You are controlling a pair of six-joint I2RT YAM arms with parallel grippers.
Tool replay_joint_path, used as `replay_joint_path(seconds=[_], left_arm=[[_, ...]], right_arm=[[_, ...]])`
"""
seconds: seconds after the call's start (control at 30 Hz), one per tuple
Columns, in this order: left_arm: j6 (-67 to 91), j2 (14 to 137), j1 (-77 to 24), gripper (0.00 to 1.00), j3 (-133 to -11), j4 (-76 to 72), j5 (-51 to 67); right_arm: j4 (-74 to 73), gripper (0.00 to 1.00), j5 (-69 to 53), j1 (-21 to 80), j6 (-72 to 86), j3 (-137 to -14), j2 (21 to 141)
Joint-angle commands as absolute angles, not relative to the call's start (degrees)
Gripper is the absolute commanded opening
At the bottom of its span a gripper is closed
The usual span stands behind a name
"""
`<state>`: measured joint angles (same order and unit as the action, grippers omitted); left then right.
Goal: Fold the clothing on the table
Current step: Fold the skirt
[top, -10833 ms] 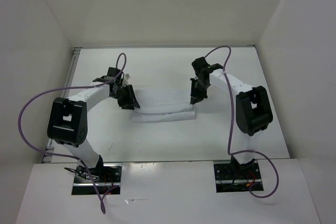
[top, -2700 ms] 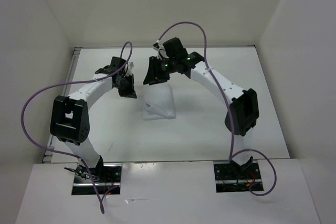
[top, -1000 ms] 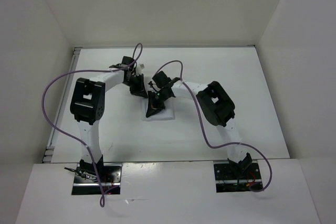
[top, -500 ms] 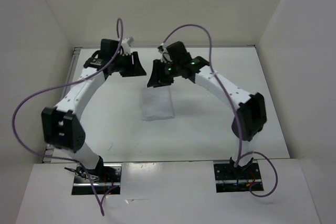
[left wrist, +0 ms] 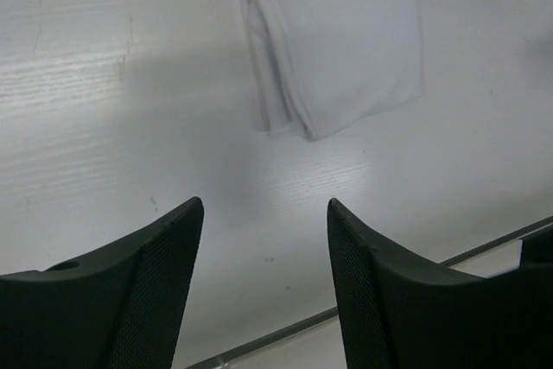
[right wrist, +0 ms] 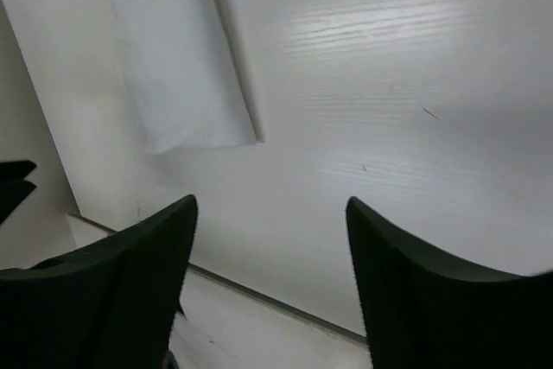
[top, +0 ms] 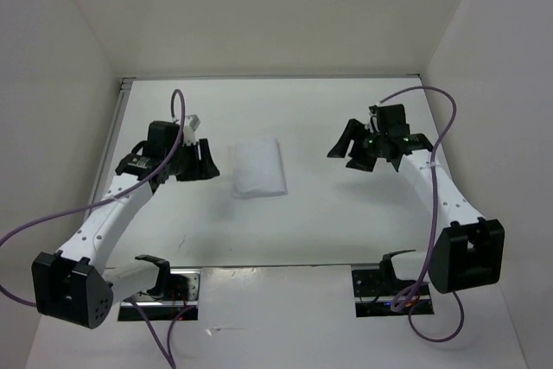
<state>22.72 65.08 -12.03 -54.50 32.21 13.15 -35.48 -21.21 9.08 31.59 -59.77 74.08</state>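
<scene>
With the thin white fabric garment (top: 257, 167) seemingly fully folded, the left tool (top: 206, 164) and right tool (top: 343, 153) hang spread, empty, clear of it.

Far end of clothing (left wrist: 337, 41) off-frame

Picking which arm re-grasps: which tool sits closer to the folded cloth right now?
The left tool: it sits just beside the cloth, while the right tool stands farther off.

White clothing (top: 257, 166) folded into compact rectangle, layered edges visible, lying flat mid-table (top: 328, 222), left of centre.
</scene>
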Motion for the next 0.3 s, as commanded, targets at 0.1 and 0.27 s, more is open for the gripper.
replay_joint_path(seconds=[0.1,0.27], left_arm=[[23.4,63.1,-11.8,0.74,-54.0,33.1,8.8],[23.4,65.2,-11.8,0.76,-54.0,33.1,9.9]], right_arm=[[-36.8,0.99,-20.0,5.9,28.4,-56.8,68.8],[-37.4,0.99,-18.5,4.7,28.4,-54.9,68.2]])
